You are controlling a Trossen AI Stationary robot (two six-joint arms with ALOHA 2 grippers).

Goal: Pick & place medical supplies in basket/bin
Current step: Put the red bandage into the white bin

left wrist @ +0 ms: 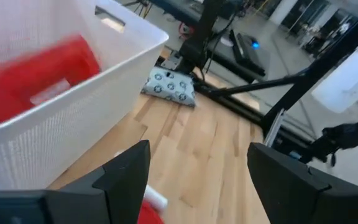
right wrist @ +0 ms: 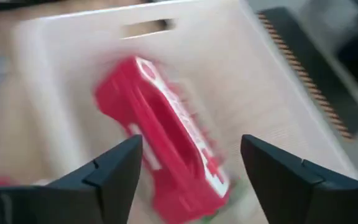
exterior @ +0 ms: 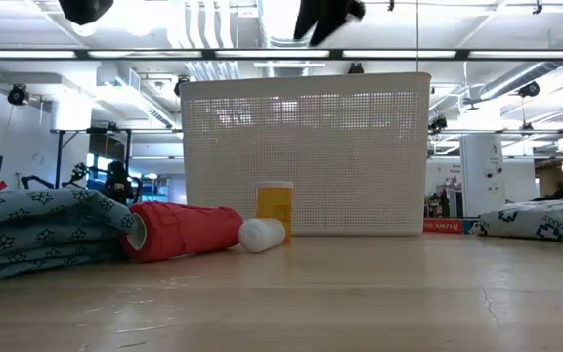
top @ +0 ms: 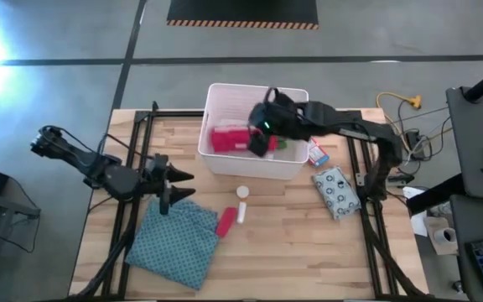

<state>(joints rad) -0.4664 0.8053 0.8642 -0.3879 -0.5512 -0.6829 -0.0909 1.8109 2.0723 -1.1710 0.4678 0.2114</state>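
One case in the bin, most supplies left out.

My right gripper [top: 262,126] hangs open over the bin [top: 225,164]; the red case [right wrist: 166,155] lies inside, below and between my jaws, apparently free. On the table at 6 o'clock from the bin: a white bottle [top: 242,192] and red tube [top: 225,221]; a box [top: 318,154] and soft pack [top: 337,191] at 3 to 4 o'clock. My left gripper [top: 168,180] waits open at 8 o'clock.

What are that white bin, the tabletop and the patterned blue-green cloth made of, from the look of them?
The white bin looks like moulded plastic: thin walls pierced with a fine grid of holes, rounded corners, dull finish. The tabletop appears to be wood, pale planks with visible grain and seams, lightly sealed perhaps. The patterned cloth seems a soft woven fabric, since it rumples and folds; the exact fibre cannot be told.
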